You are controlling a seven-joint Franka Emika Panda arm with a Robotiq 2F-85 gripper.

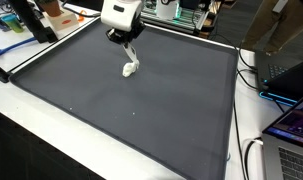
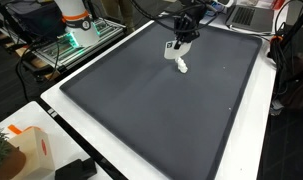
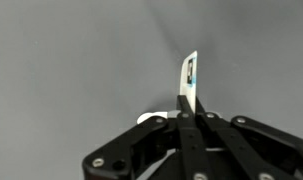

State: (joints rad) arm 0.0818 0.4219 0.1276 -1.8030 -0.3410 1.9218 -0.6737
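My gripper (image 3: 188, 108) is shut on a small white object (image 3: 189, 80) with a blue and black mark near its tip. In the wrist view it shows as a thin white strip sticking out from between the closed fingers. In both exterior views the gripper (image 1: 128, 55) (image 2: 178, 50) hangs over the far part of a large dark grey mat (image 1: 141, 110) (image 2: 161, 110). The white object (image 1: 129, 69) (image 2: 180, 66) dangles below the fingers, at or just above the mat; whether it touches the mat I cannot tell.
The mat lies on a white table (image 1: 31, 130). Laptops and cables (image 1: 286, 90) sit along one edge. An orange and white box (image 2: 26, 150) stands near a table corner. The robot base (image 2: 76, 25) and a wire rack are behind the mat.
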